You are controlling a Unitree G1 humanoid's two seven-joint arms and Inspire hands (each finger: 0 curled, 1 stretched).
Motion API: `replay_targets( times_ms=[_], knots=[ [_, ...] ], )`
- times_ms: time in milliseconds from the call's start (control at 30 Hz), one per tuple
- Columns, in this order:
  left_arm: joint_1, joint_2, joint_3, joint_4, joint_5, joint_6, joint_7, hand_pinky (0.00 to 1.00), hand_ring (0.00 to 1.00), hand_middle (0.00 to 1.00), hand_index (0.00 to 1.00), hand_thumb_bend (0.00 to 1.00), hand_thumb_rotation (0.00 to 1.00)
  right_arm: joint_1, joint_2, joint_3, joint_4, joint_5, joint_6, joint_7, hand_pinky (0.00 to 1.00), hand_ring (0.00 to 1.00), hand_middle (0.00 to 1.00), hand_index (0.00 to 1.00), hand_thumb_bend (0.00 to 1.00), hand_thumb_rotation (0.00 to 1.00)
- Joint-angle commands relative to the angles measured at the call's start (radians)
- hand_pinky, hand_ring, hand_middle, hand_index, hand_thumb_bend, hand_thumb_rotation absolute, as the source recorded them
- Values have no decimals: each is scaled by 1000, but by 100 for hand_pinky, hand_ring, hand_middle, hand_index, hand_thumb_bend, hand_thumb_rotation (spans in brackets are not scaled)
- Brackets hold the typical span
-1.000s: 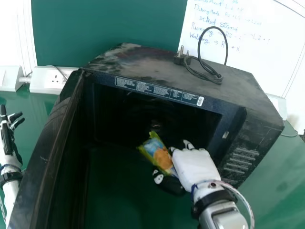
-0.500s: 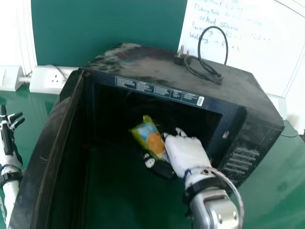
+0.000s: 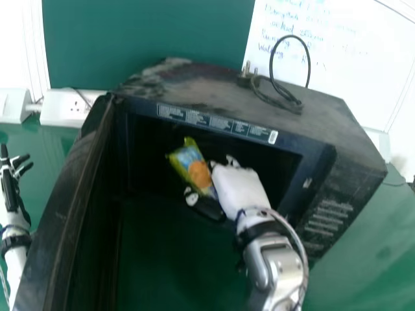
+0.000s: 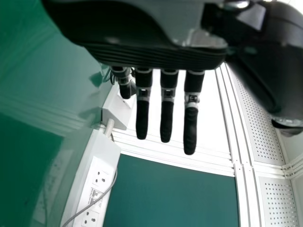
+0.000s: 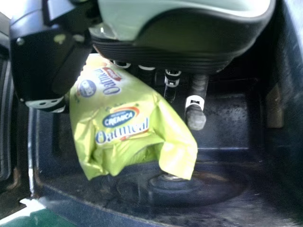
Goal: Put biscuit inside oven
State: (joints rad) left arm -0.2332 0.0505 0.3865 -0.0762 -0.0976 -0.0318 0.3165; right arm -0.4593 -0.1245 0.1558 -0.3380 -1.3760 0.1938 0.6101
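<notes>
In the head view the right hand [image 3: 238, 186] is at the mouth of the black oven [image 3: 259, 141], its fingers and thumb curled round the green-yellow biscuit packet [image 3: 193, 170]. The packet's far end lies across the opening. From the right wrist view, the right hand [image 5: 189, 42] holds the packet [image 5: 128, 127] between thumb and fingers, with the oven's dark floor [image 5: 213, 189] beyond it. At the head view's left edge stands the left hand [image 3: 9, 184], fingers straight and holding nothing; the left wrist view shows this hand [image 4: 166, 109] too.
The oven door [image 3: 65, 201] stands open on the left, between the left hand and the cavity. A power cable [image 3: 279, 91] with its plug lies on the oven top. Behind are a socket strip [image 3: 68, 109] and a whiteboard [image 3: 363, 58].
My right hand has moved forward and to the left with the packet, from in front of the opening toward the cavity. The left hand has kept still.
</notes>
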Motion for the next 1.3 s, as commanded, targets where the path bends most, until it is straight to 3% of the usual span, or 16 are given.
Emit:
replay_targets(
  times_ms=[0, 100, 167, 300, 400, 600, 633, 933, 1033, 1267],
  knots=[
    [12, 1, -2, -15, 7, 8, 5, 71, 68, 71, 50, 50, 4, -39, -16, 10, 43, 39, 2, -58, 10, 17, 47, 48, 53, 0],
    [12, 2, -1, -13, 8, 7, 8, 71, 68, 70, 50, 50, 4, -69, -29, 26, 104, 71, 2, -125, 11, 18, 47, 48, 53, 0],
    [15, 3, -1, -13, 6, 6, 5, 71, 67, 70, 50, 50, 5, -89, -36, 37, 146, 92, 1, -176, 11, 18, 41, 49, 52, 0],
    [17, 1, -1, -14, -1, -1, 0, 71, 67, 70, 50, 50, 4, -131, -48, 55, 229, 148, -11, -277, 12, 18, 47, 48, 53, 0],
    [18, 1, -3, -14, 4, -2, 2, 71, 67, 70, 50, 50, 4, -169, -68, 76, 297, 170, -18, -334, 12, 18, 40, 49, 52, 0],
    [20, -3, -5, -23, 8, 8, 9, 70, 67, 70, 50, 50, 4, -241, -111, 117, 418, 203, -28, -429, 11, 18, 39, 49, 52, 0],
    [20, -3, -4, -24, 6, 7, 8, 70, 67, 70, 50, 50, 4, -252, -117, 122, 438, 209, -31, -445, 11, 18, 43, 48, 52, 0],
    [25, 2, -4, -20, 8, -1, 3, 70, 68, 70, 50, 50, 4, -374, -169, 182, 668, 232, -59, -625, 10, 16, 39, 49, 52, 0],
    [26, 3, -4, -19, 9, -3, 1, 70, 68, 70, 50, 50, 5, -416, -181, 204, 737, 240, -59, -639, 11, 18, 46, 48, 53, 0],
    [27, 1, -4, -18, 6, -8, -1, 70, 68, 70, 50, 50, 4, -475, -204, 245, 855, 263, -69, -695, 13, 20, 47, 49, 53, 0]
  ],
)
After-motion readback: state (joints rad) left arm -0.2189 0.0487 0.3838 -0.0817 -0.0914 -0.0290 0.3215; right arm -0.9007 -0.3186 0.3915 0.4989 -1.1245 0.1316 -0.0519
